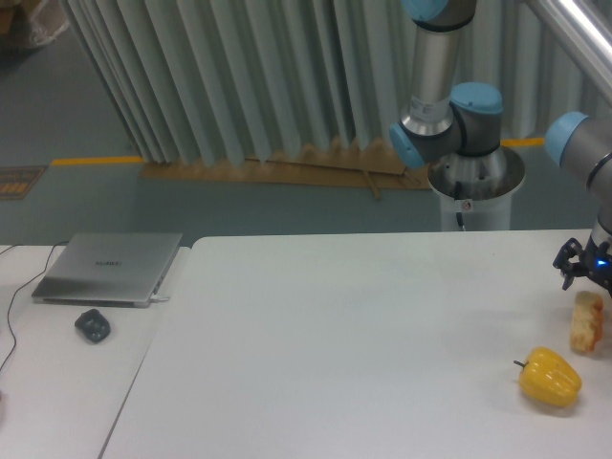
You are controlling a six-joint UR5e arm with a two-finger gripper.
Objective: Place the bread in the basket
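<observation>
Bread (587,323) is lying on the white surface (363,335) at its far right edge, wholly inside the frame; its long axis is running near-vertical in the view, from the back of the surface toward the front, with the upper end tilting slightly rightward; pale tan body is showing reddish-brown patches along its right side. Yellow pepper (550,377) is sitting just beside it, below and to the left, stem pointing left; the two are not touching.

Arm is reaching in from the right edge of the view, its grey links and blue joint caps showing above; the wrist is pointing downward over the loaf. End effector (585,271) is hovering just above the upper end of the bread, a blue light glowing on its body; dark fingers are appearing spread and not closed on anything, though the right finger is being cropped by the frame edge, so the gap itself is hard to judge; cannot tell with confidence whether released or clenched.

Laptop (110,268), closed, is resting on the adjoining surface at far left; dark mouse (93,326) is lying just in front of it. No basket is showing in the view.
</observation>
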